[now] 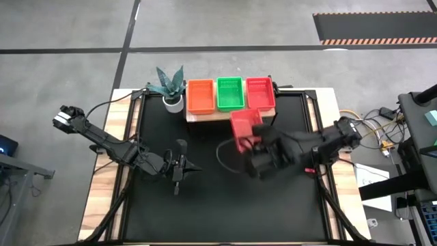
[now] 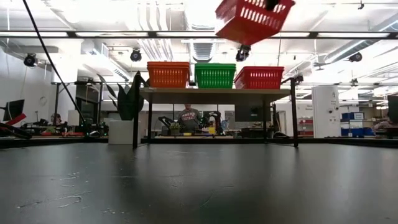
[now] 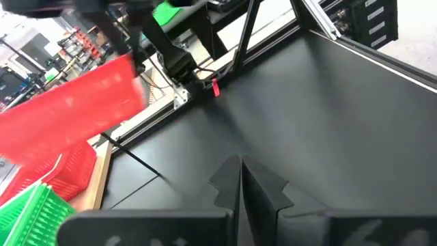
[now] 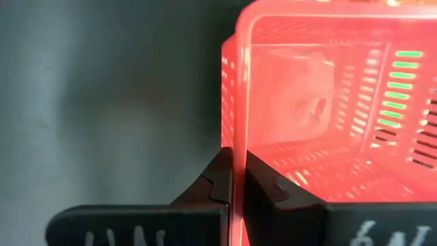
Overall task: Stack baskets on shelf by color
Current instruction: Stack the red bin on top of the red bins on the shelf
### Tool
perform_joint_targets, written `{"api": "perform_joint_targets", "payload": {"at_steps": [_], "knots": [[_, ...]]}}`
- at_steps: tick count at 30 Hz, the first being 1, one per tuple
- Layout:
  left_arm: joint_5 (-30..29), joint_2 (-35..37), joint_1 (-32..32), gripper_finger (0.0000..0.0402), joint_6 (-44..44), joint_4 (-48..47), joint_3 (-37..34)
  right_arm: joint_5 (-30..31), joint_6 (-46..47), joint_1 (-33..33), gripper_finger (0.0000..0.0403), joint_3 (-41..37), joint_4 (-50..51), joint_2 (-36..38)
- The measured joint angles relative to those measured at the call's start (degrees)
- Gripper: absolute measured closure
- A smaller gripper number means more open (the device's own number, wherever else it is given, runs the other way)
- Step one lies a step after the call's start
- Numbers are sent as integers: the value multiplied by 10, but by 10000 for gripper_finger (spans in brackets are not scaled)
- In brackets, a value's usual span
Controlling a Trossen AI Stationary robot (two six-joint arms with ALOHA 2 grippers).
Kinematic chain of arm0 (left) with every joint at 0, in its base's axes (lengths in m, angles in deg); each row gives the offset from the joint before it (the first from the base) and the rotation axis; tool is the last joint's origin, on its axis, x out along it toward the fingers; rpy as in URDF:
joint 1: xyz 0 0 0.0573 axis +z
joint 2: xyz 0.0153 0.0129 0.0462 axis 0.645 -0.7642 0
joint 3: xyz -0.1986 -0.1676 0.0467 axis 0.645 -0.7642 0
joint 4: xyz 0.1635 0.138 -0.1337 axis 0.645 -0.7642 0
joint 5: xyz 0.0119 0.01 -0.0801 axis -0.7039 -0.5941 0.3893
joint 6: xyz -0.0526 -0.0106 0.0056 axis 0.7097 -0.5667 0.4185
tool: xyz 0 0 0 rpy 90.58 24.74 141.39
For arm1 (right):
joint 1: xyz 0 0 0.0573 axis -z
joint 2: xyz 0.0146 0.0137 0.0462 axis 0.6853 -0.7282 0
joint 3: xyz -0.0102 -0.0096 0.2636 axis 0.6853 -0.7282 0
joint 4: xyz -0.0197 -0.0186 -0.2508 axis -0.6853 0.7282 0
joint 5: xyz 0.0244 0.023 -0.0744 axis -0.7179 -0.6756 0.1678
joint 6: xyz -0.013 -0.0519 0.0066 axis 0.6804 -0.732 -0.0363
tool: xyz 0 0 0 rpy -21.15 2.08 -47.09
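Nearest the overhead camera, the right gripper (image 1: 254, 146) holds a red basket (image 1: 244, 127) by its wall, lifted well above the black table (image 1: 205, 212) and tilted, just near of the shelf (image 1: 205, 115) and below its right end. Its fingers are closed on the thin red wall, which the right wrist view shows pinched between the two pads (image 4: 263, 184). On the shelf stand three stacks in a row: orange (image 1: 200, 96) at the left, green (image 1: 230, 93) in the middle and red (image 1: 259, 92) at the right. Judging by that, the sorting looks nearly done, with the carried basket probably the last one, since no loose basket lies on the table; how many are in each stack cannot be counted. What seems left is to set it onto the red stack and let go. The left gripper (image 1: 192, 168) waits high over the table at the near left, fingers closed on nothing. The table-level view adds what the overhead one cannot: the carried basket (image 2: 254, 18) hangs clearly higher than the stacks' rims and tips to one side. Both the overhead and table-level views show the potted plant (image 1: 170, 89) just left of the shelf.
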Motion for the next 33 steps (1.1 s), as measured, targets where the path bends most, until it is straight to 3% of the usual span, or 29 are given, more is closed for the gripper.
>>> {"api": "perform_joint_targets", "payload": {"at_steps": [10, 13, 23, 33], "knots": [[0, 0, 0, 402, 0, -4, 0, -7, -179, 148, 394, 76, 5, 2], [0, 0, 0, 402, 0, -4, 0, -44, -218, 197, 394, 92, 5, 2], [0, 0, 0, 402, 0, -4, 0, -163, -296, 360, 394, 98, 5, 2], [0, 0, 0, 402, -2, -4, 0, -199, -328, 446, 394, 81, 4, 2]]}}
